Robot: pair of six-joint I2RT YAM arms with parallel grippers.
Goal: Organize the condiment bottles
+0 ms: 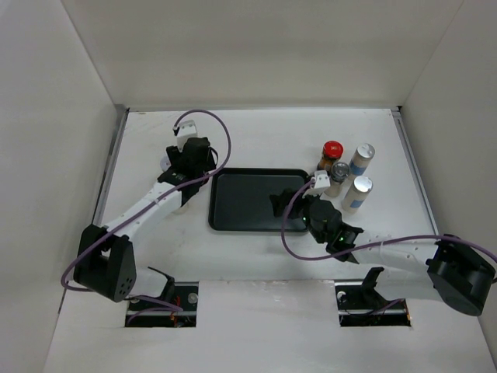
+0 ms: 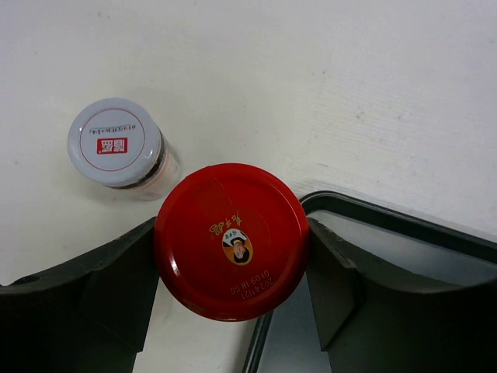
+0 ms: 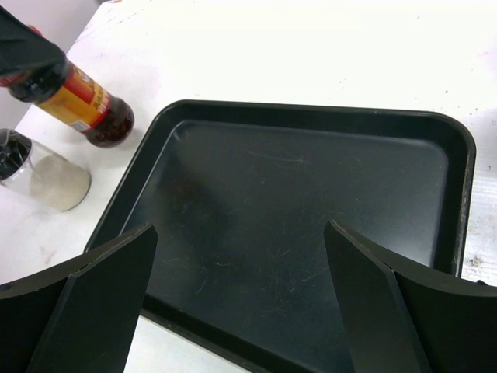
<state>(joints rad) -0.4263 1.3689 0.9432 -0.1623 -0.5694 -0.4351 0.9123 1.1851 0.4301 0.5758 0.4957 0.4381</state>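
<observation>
Pale-lidded jar (image 2: 116,144): upright on the surface (image 1: 256,132), just beside the gripped jar.
Left claw (image 2: 231,260): clenched on the red-capped jar (image 2: 231,233), one finger against each side of the cap, at the tray's left corner.
Black tray (image 1: 248,200): mid-surface, between the arms.
Right claw (image 3: 239,233): released, spread wide over the tray, holding nothing.
Right cluster: second red-capped jar (image 1: 331,151), dark-capped bottle (image 1: 339,171), two silver-capped cylinders (image 1: 362,159) (image 1: 357,193), upright and close together, just right of the tray.

Black tray (image 1: 241,203) on white table (image 1: 272,134)
</observation>
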